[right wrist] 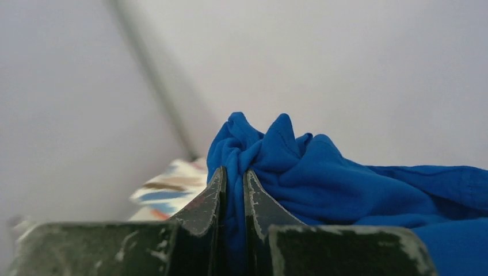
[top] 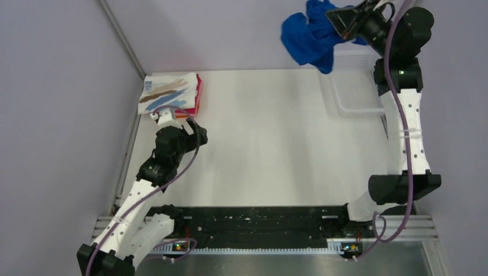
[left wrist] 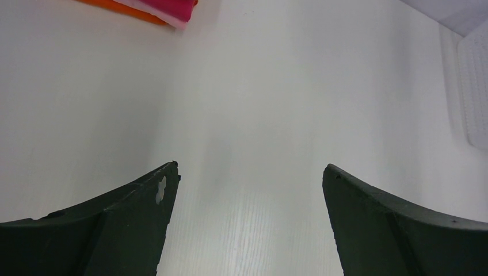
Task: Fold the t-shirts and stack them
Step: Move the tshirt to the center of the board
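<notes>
My right gripper (top: 336, 17) is shut on the royal blue t-shirt (top: 308, 37) and holds it bunched high in the air at the back right, above the basket. In the right wrist view the blue cloth (right wrist: 322, 184) is pinched between the fingers (right wrist: 210, 198); its print is hidden. A folded stack sits at the back left: the white t-shirt with brown and blue streaks (top: 166, 92) on top, red and orange t-shirts (top: 198, 92) under it. My left gripper (left wrist: 250, 172) is open and empty just in front of that stack, over bare table; the stack's red and orange edge (left wrist: 155, 8) shows.
A white plastic mesh basket (top: 354, 86) stands at the back right under the hanging shirt; its edge shows in the left wrist view (left wrist: 475, 86). Purple walls close in the back and left. A black rail runs along the near edge.
</notes>
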Robot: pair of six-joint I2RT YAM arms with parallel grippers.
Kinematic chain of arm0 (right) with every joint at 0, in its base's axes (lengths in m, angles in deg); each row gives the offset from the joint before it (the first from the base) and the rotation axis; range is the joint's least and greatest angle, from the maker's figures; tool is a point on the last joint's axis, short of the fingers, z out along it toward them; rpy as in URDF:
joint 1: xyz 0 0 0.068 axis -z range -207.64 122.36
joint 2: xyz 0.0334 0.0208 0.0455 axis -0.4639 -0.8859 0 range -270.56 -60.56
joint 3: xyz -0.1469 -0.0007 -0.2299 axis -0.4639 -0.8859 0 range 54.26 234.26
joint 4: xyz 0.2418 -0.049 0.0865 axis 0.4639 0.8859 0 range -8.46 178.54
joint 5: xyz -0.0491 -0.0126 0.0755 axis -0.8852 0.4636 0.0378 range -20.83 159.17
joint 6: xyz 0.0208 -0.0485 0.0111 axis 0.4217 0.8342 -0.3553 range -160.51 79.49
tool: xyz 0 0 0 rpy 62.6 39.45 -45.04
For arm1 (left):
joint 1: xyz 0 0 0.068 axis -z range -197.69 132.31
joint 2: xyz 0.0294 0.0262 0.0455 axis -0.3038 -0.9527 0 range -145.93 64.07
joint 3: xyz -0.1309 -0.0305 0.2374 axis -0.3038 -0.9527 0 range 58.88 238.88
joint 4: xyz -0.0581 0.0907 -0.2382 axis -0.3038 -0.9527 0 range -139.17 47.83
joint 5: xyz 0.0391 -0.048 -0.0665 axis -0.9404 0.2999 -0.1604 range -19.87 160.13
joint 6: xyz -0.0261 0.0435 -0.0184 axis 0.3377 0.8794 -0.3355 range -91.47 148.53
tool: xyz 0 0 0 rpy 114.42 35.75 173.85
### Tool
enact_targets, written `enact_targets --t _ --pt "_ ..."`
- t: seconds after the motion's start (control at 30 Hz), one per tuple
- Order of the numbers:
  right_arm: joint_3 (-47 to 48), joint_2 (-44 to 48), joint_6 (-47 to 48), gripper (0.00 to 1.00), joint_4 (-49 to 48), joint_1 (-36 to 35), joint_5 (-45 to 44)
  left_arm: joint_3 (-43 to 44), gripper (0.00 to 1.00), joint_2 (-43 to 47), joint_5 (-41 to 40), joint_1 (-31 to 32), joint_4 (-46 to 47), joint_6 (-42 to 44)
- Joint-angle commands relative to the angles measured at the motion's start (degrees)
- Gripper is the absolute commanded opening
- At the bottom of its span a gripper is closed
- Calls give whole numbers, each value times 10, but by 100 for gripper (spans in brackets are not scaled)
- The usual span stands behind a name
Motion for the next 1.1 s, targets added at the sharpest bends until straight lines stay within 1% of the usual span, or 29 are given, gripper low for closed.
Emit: enact_targets --t 0.0,0.1,0.2,0.27,0.3,0.37,0.4,0.43,0.47,0.5,0.53,0.57,0.6,0.63,0.7,0.8,0.87,0.97,1.07 --pt "-51 14 -105 0 -161 -78 257 -7 99 19 12 2 18 -7" --pt "-80 23 -122 0 -189 -125 305 -8 99 26 8 2 10 -10" --pt "-144 39 -84 0 -191 -139 306 -13 99 33 3 2 9 -18" --pt "-224 62 -56 0 -190 -139 249 -18 99 37 -2 2 10 -22" --pt "-275 78 -43 0 -194 -139 203 -21 99 37 -4 2 9 -24" --pt "-374 95 -13 0 -197 -139 143 -20 99 36 -8 2 0 -28" --pt "-443 105 -2 4 -203 -139 92 -20 99 36 -10 2 -4 -30" --pt "-491 109 5 11 -211 -139 49 -21 99 36 -12 2 -8 -32" --pt "-530 109 10 15 -214 -139 6 -21 99 36 -13 2 -10 -34" --pt "-559 104 17 23 -208 -138 -37 -21 99 36 -14 2 -12 -34" --pt "-574 97 26 40 -185 -138 -71 -21 99 34 -14 2 -14 -35" --pt "-580 90 35 63 -161 -138 -99 -20 99 33 -12 2 -16 -36" --pt "-578 84 45 89 -136 -138 -118 -20 99 31 -9 2 -18 -36" --pt "-573 83 48 98 -118 -138 -138 -18 99 27 -8 1 -19 -36" --pt "-569 93 44 99 -82 -138 -184 -18 99 16 -3 2 -21 -42" --pt "-593 135 10 99 -81 -130 -235 -17 99 -7 15 2 -21 -48" --pt "-628 169 -16 99 -94 -117 -227 -12 99 -29 39 2 -23 -49" --pt "-694 234 -57 99 -102 -96 -193 -4 99 -68 83 2 -30 -46" --pt "-756 290 -99 99 -107 -94 -151 -5 99 -117 98 2 -23 -59"
